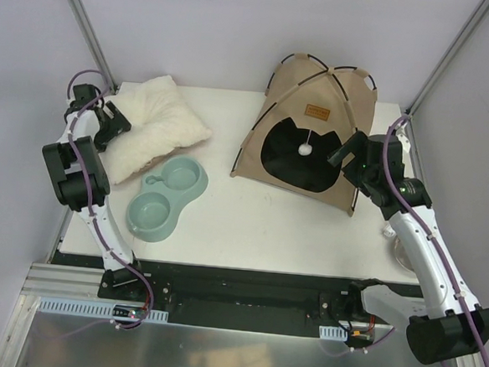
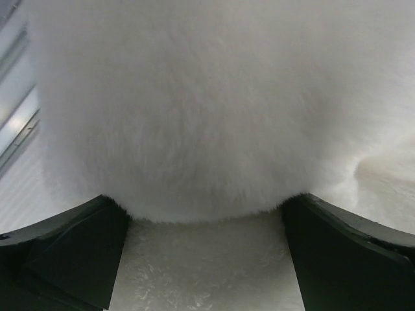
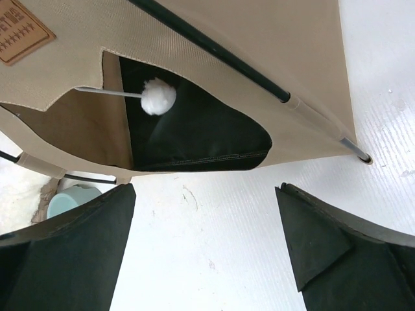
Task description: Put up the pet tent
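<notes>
The pet tent stands upright at the back right of the table, tan with thin black poles, a brown label patch and a white ball hanging in its dark doorway. My right gripper is open and empty, just off the tent's right front side. In the right wrist view the tent, ball and a pole lie just beyond the open gripper, over bare table. My left gripper is at the left edge of the white fluffy cushion. Its jaws stand wide with cushion fur bulging between them.
A pale green double pet bowl lies in front of the cushion, left of centre; its edge also shows in the right wrist view. Metal frame posts rise at the table's back corners. The table's right edge is close to the right arm.
</notes>
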{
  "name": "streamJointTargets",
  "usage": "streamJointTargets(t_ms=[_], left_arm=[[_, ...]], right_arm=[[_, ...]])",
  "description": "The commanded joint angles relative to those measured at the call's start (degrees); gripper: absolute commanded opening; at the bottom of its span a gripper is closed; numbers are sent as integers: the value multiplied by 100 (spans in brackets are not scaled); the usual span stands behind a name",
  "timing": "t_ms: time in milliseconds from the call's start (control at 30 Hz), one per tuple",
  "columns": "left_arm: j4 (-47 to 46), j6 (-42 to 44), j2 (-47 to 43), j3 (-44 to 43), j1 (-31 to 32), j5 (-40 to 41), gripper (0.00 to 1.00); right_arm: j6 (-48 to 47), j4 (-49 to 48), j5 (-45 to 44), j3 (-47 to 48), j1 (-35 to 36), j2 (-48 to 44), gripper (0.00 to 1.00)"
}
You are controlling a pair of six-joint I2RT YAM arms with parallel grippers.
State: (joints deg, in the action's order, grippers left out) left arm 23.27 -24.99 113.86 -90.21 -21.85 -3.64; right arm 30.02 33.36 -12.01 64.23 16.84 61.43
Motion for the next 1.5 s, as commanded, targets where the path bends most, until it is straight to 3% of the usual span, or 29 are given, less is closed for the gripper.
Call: streamJointTargets(t_ms=[0, 100, 233, 267, 300, 867, 1167, 1300, 1467], left_arm=[[134, -304, 478, -268, -39, -374, 98], [178, -348, 637, -277, -39, -410, 78], [257, -278, 690, -295, -22, -453, 15], [249, -252, 638, -304, -30, -488, 4], [266, -234, 567, -312, -22, -532, 0], [380, 758, -2218, -770, 945, -331, 0], [389, 514, -4054, -199, 1060, -1164, 0], [494, 180, -4977, 135, 1060, -1499, 0], [968, -409, -5786, 443, 1068, -1727, 0]], right_arm=[[39, 170, -152, 336, 12, -201, 99], [13, 214, -231, 380, 12, -272, 99], [-31, 223, -293, 424, 3, -333, 99], [-40, 223, -276, 441, 12, -333, 99], [-49, 223, -267, 450, 12, -351, 99], [-58, 179, 418, 600, 4, -764, 99], [-23, -548, 2316, 293, 38, -782, 99], [302, -1348, 2511, 73, 406, -720, 99], [294, -2359, 1976, 151, 1478, -212, 99]])
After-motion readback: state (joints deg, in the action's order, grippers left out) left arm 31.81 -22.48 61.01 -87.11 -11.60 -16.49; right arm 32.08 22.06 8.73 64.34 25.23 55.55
